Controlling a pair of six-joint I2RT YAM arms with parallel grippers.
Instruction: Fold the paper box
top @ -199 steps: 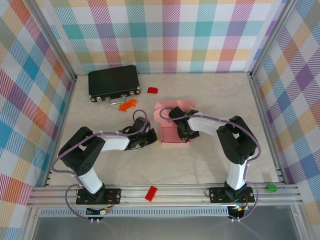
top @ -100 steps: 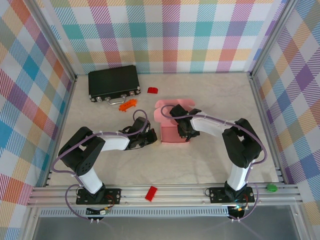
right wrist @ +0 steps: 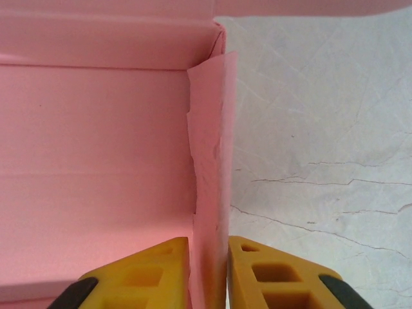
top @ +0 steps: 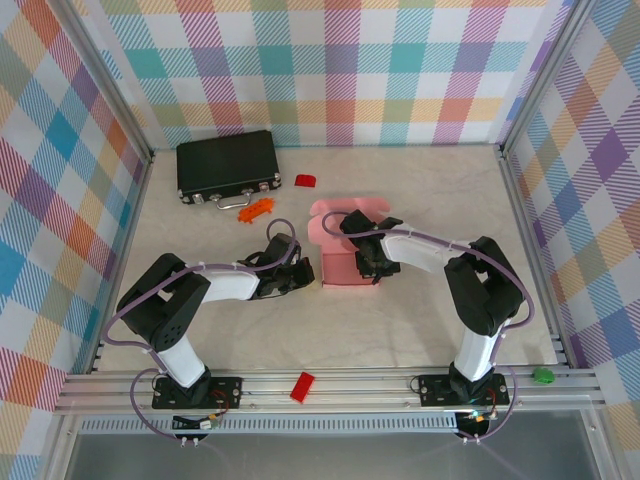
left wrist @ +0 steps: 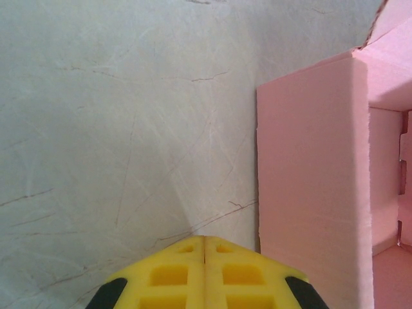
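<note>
The paper box (top: 338, 268) is pale pink card standing partly formed at the table's middle, with its lid flap (top: 330, 214) lying open toward the back. My left gripper (top: 308, 275) is shut with nothing in it, its yellow tips (left wrist: 205, 239) just left of the box's left wall (left wrist: 312, 167). My right gripper (top: 372, 268) is over the box's right side. In the right wrist view its fingers (right wrist: 209, 241) are partly open around the thin right wall (right wrist: 209, 161), one finger inside the box and one outside.
A black case (top: 225, 163) lies at the back left. A small red piece (top: 305, 180) and an orange piece (top: 256, 208) sit near it. Another red piece (top: 301, 386) rests on the front rail, and a green object (top: 543, 376) lies at the right.
My right arm's elbow has shifted a little to the right while its gripper stays at the box's right wall. The left arm has not moved.
</note>
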